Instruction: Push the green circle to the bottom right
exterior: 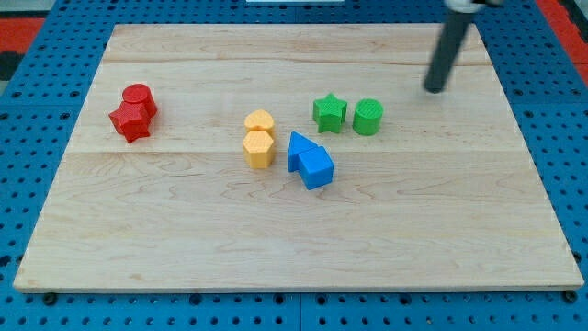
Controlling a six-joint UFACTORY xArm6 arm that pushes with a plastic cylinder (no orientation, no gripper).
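Note:
The green circle (368,116) stands on the wooden board (294,230), right of centre, with a green star (329,112) close on its left. My tip (434,89) is moving fast just over the board up and to the right of the green circle, apart from it by a clear gap. The dark rod rises from the tip toward the view's top right.
Two yellow blocks (260,138) sit one above the other near the centre. Two blue blocks (310,161) lie just below the green star. A red circle (139,97) and a red star (130,120) touch at the view's left. Blue pegboard surrounds the board.

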